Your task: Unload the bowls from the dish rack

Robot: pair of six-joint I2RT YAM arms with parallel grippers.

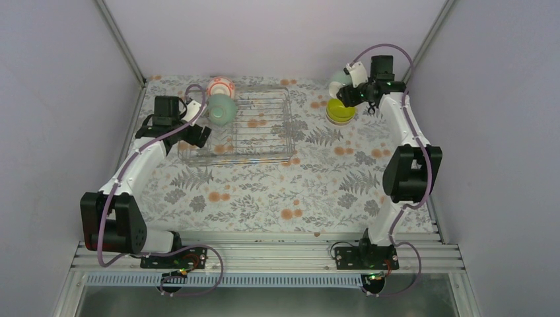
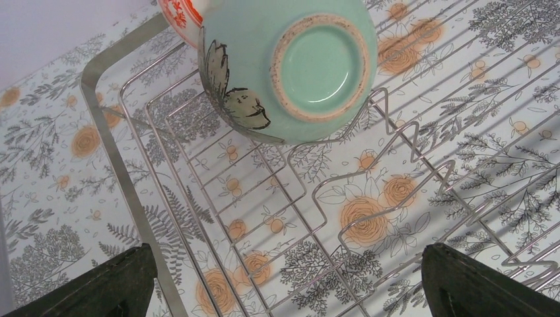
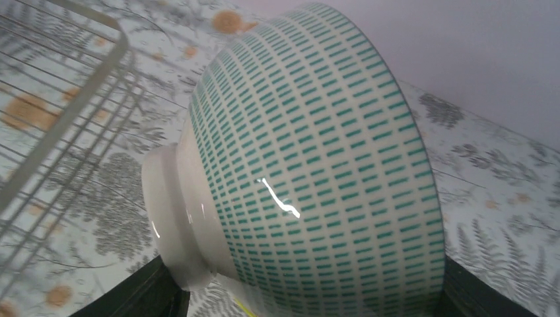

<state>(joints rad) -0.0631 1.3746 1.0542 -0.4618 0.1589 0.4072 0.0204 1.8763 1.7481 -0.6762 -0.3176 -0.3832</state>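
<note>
Holding a white, green-dashed ceramic bowl (image 3: 317,172) in the right gripper (image 1: 350,92), near the yellow-green bowl (image 1: 341,113) outside the silver wire dish rack (image 2: 119,158); spreading the left gripper (image 2: 290,284) wide, facing the foot of the mint-green bowl (image 2: 290,66) tipped inside.

White-and-black arms (image 1: 135,165), purple cables (image 1: 389,45)

Orange-patterned bowl (image 2: 179,13) mostly beyond the top edge of the left wrist view.
</note>
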